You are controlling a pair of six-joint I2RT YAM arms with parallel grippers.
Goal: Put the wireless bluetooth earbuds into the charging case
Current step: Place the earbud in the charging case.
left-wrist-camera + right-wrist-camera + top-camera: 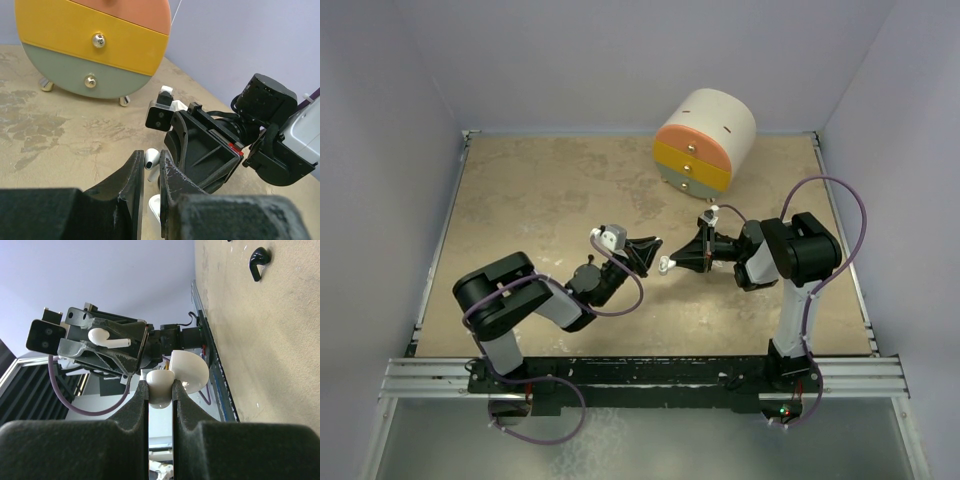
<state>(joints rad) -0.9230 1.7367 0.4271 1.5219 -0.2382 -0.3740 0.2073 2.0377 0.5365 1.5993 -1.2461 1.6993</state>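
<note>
Both arms are looking identical: the left arm (pixel 510 295) and right arm (pixel 800 255) are wearing chunky black joints with pale grey links, purple cables (pixel 53 382) are looping off each, the left claw (pixel 151 162) is showing scuffed black fingers (pixel 131 187), and the right claw (pixel 160 387) is sporting a tiny red mark (pixel 235 146).

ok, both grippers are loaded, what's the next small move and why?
Probably ease the left gripper toward the right gripper, lining its earbud up with the open case. Left is shut on the white earbud, right on the white case, lid swung open, and the earbud sits apart from the case, offset.
</note>
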